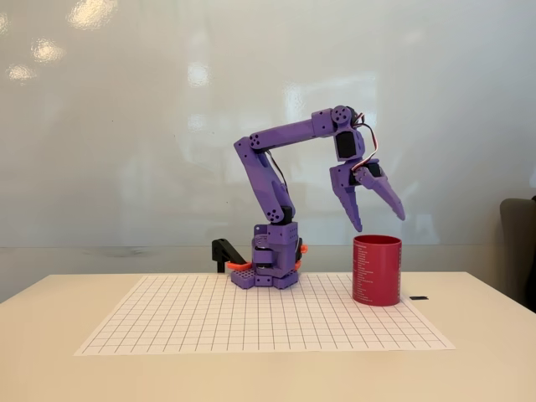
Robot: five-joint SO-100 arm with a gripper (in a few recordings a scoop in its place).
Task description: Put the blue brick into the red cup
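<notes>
Pale glossy wall behind, cream table (50, 335) in front, with a white grid mat (251, 322) laid across its middle. Going left to right in the fixed view, we see a small black clamp (224, 252) with an orange tip just beside the purple arm's base (272, 260), which sits at the mat's back edge. The arm (276, 159) rises, bends and reaches right. Its gripper (378, 222) hangs directly above the red cup (377, 270), fingers spread wide apart, tips pointing down, nothing between them that we can see. The cup stands upright on the mat's right part, pale print down its side. We can't locate the blue brick. A tiny black piece (419, 298) lies on the table right of the cup.
</notes>
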